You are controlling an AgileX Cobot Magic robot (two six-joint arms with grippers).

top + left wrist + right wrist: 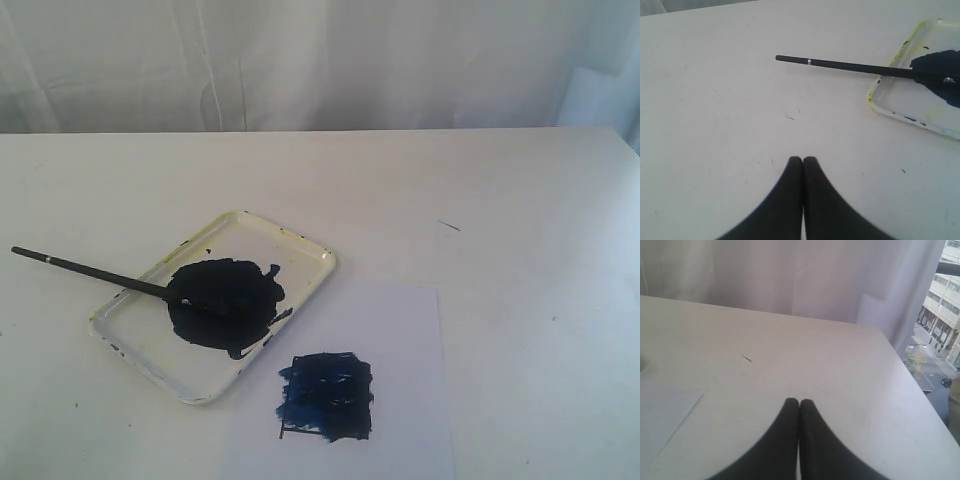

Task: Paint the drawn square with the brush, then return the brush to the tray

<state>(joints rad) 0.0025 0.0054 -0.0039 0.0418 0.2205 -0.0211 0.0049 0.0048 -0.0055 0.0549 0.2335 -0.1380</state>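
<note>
The tray (322, 255) lies askew on the white tabletop (500, 180), left of its middle, with a blue-black paint puddle (222, 300) spread over its floor. The brush (100, 272) rests with its tip in the puddle, and its handle crosses the tray's rim and reaches toward the left edge. A paper sheet (400, 330) lies just beside the tray and runs to the near edge. The square (327, 397) on it is filled with dark blue strokes. A small dark mark (450, 226) sits nearer the right edge. A pale curtain (300, 60) hangs behind the far edge.
</note>
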